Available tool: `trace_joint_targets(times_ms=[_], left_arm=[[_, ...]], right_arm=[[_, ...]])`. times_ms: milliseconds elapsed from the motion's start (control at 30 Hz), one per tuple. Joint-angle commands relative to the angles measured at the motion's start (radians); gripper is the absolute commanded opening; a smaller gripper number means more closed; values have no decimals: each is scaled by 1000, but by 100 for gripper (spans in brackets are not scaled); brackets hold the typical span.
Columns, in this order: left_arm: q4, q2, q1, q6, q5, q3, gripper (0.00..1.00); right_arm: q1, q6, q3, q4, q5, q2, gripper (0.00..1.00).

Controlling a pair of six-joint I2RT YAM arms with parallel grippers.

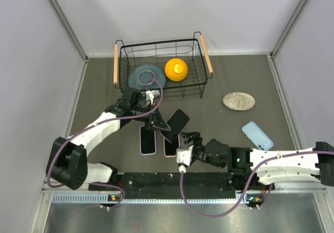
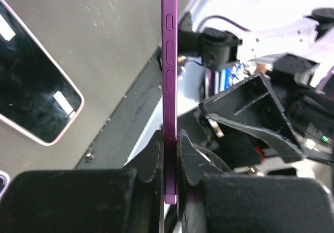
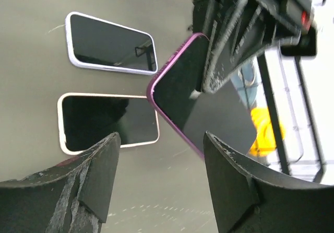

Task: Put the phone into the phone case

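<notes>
We grip slim purple phone [image 2: 169,60] endwise, left pincer [image 2: 169,152] — rest likely free for casing; right pincer [image 3: 159,157] wide beside phone.

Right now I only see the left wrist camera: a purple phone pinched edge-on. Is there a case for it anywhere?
Observer: Yes, a light blue phone case lies flat on the table, over on the right.
Operator: Is the other arm holding my phone too?
Observer: No, the right end effector is open beside the purple phone, gripping nothing.
Operator: Any more phones?
Observer: Two, side by side: a lilac-rimmed phone and a pink-rimmed phone.
</notes>
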Motion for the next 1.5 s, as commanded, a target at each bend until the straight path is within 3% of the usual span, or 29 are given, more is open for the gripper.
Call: trace_joint_targets(times_ms=[0,100,200,267,333,400,500,633,800,933,1033,1467], left_arm=[[-105,-67,6,100,-187,82,0],[-134,-93,11,108,-327,80,0],[-161,-125,11,121,-439,70,0],[-171,-151,9,141,-468,59,0],[-181,-179,9,158,-504,42,0],[-187,-213,11,175,-539,28,0],[-184,-256,11,189,-556,-4,0],[-192,-286,15,201,-553,-30,0],[-201,-303,18,220,-536,-36,0],[-188,-317,20,220,-518,-52,0],[-168,-334,21,215,-510,-76,0],[-122,-368,23,240,-430,-108,0]], right_arm=[[13,576,158,-119,215,-7,65],[13,763,242,-274,365,48,63],[3,960,261,-323,513,60,63],[-59,1105,264,-391,552,25,63],[-144,1198,261,-453,501,-5,63],[-333,1281,261,-572,378,-29,62],[-571,1414,319,-809,354,19,60],[-704,1537,385,-940,386,51,61],[-855,1838,355,-997,371,51,59],[-1069,1907,316,-1003,283,132,54],[-1138,1942,344,-1044,280,222,48],[-1197,2033,469,-1095,401,473,45]])
